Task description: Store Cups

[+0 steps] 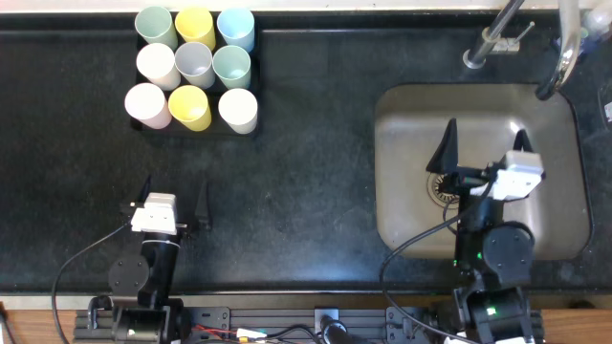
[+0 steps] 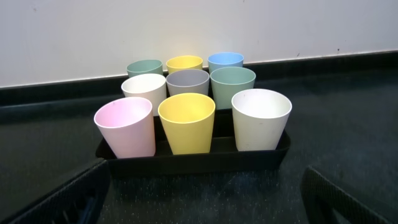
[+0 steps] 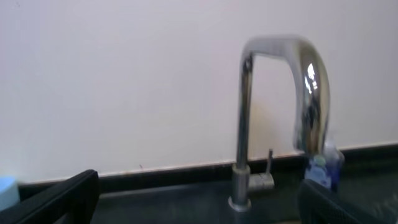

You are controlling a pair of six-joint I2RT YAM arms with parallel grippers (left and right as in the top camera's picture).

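Nine cups (image 1: pixel 194 59) are being carried by the tray (image 2: pixel 193 163) on the surface; storing is being judged complete. Left gripper (image 1: pixel 174 197) and right gripper (image 1: pixel 483 145), spread and empty, are being called only to park.

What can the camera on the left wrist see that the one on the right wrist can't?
Left wrist, not right: nine pastel cups standing in a black tray. Right wrist, not left: a chrome faucet standing before the wall. Shared: a white wall, a dark countertop, and each camera's own open fingers at the bottom edge, the left end effector in one, the right end effector in the other.
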